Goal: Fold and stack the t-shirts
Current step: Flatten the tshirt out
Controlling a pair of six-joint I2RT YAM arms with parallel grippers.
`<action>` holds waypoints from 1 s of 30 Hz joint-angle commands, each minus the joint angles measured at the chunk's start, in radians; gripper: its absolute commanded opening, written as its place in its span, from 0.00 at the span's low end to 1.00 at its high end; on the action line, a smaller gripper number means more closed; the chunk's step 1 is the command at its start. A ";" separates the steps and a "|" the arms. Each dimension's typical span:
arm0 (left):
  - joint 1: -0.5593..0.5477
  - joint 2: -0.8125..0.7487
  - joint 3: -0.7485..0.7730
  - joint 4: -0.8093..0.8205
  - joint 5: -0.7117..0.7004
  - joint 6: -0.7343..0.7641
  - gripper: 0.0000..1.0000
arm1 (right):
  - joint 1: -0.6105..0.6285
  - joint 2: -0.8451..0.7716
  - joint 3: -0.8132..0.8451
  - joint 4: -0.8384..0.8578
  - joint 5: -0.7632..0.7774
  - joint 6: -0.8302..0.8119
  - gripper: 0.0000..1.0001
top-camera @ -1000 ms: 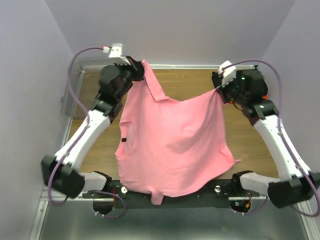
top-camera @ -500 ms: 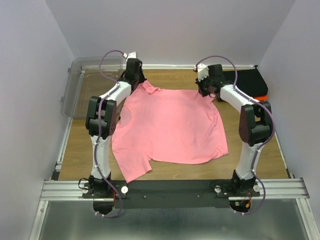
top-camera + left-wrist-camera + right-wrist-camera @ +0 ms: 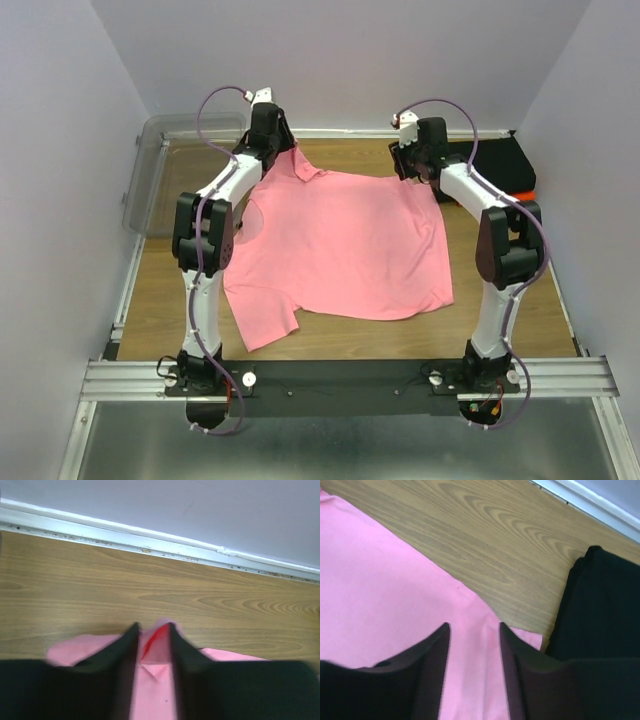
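Observation:
The salmon-pink t-shirt (image 3: 340,245) lies spread nearly flat on the wooden table, with one sleeve and a lower corner folded at the near left. My left gripper (image 3: 283,152) is at its far left corner, jaws open, and a raised pinch of pink cloth (image 3: 150,680) stands between the fingertips (image 3: 152,627). My right gripper (image 3: 408,170) is open over the far right corner, its jaws astride flat pink cloth (image 3: 380,580) (image 3: 474,626). A folded black t-shirt (image 3: 500,160) (image 3: 600,605) lies at the far right, with an orange t-shirt's edge (image 3: 527,192) showing beneath it.
A clear plastic bin (image 3: 160,180) stands at the far left corner. A white rail (image 3: 150,542) runs along the back wall, close beyond both grippers. Bare wood (image 3: 160,300) shows left of the shirt, and a metal rail (image 3: 350,375) borders the near edge.
A second ago both arms held the shirt up in the air by its far corners. They lowered it onto the table, spread it out, and both jaws have opened.

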State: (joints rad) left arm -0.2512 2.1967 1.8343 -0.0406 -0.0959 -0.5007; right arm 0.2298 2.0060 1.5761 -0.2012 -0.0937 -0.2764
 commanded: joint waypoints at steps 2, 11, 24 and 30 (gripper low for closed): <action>0.004 -0.078 0.005 0.024 0.079 0.034 0.61 | 0.005 -0.099 -0.020 0.022 0.036 0.028 0.57; -0.060 -0.813 -0.585 0.165 0.137 0.065 0.69 | -0.122 -0.594 -0.552 -0.363 -0.213 -0.207 0.76; -0.051 -1.533 -1.319 -0.244 0.105 -0.358 0.81 | -0.271 -0.569 -0.682 -0.737 -0.374 -0.490 0.69; -0.053 -1.493 -1.346 -0.332 0.076 -0.436 0.80 | -0.268 -0.454 -0.709 -0.800 -0.426 -0.622 0.67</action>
State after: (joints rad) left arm -0.3061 0.7113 0.4881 -0.2882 0.0185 -0.8417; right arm -0.0406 1.5043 0.8829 -0.8997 -0.4309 -0.7750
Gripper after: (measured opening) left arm 0.807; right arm 0.679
